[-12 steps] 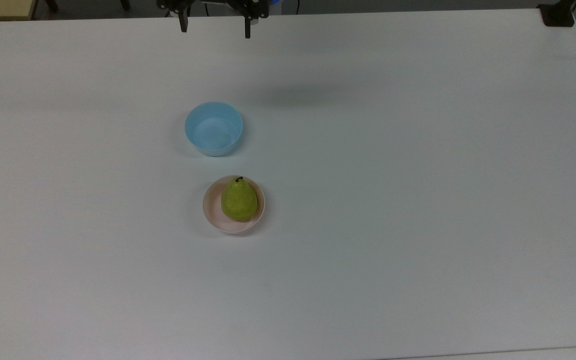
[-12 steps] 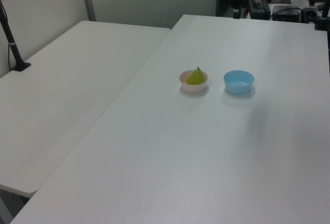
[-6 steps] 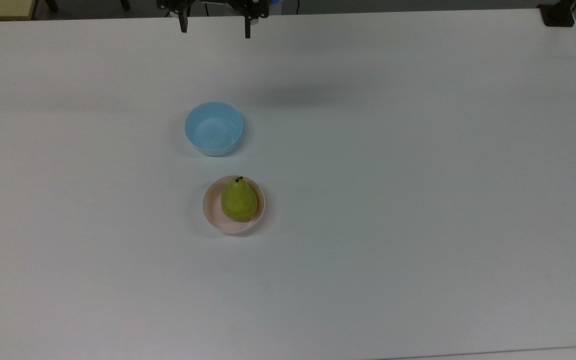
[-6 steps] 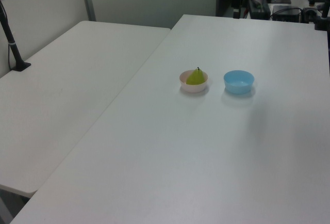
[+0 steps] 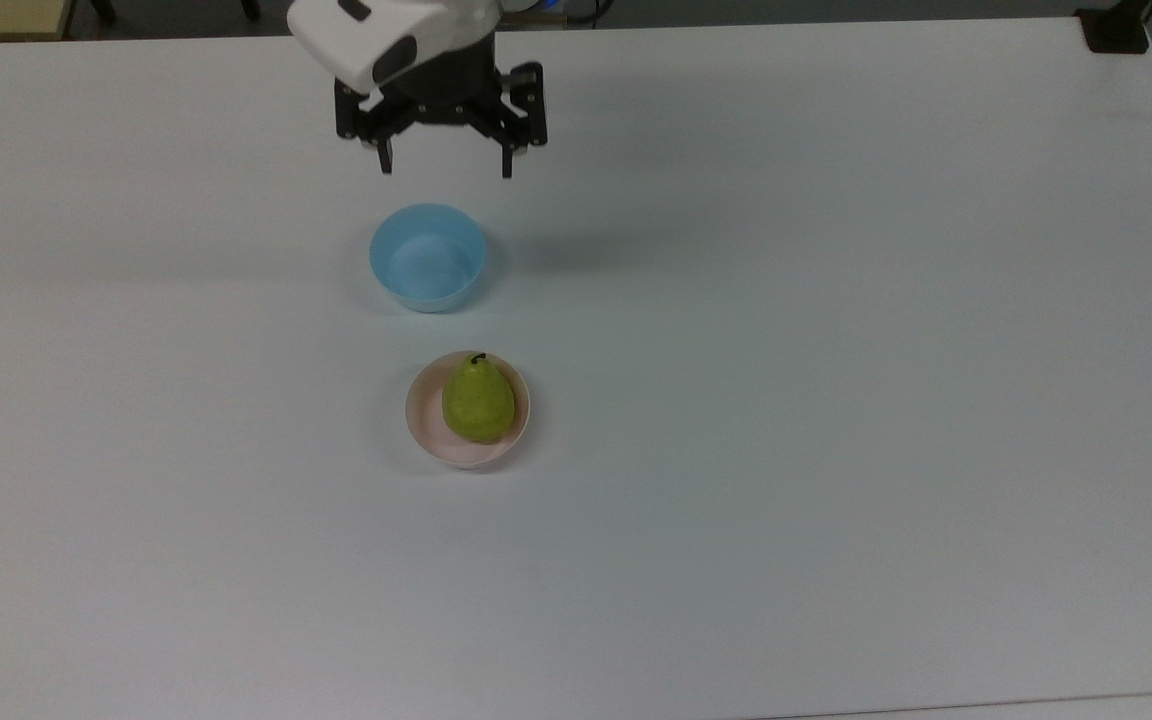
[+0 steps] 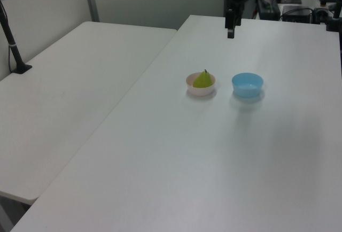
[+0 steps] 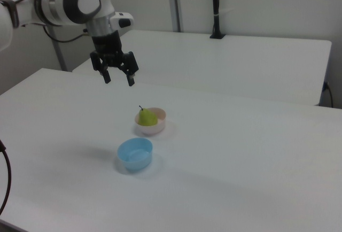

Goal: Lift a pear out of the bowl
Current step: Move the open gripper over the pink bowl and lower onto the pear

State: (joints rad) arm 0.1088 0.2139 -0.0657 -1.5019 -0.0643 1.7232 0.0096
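Since a second ago the gripper has advanced from the top view's upper edge and now hangs high above the table, just short of the light blue bowl. Its fingers are spread wide and hold nothing, probably readied for the fruit's width. From the left view's left to right sit the pear, stem up, inside the pink bowl, then the blue one.

The pear hides part of the pink bowl's inside.
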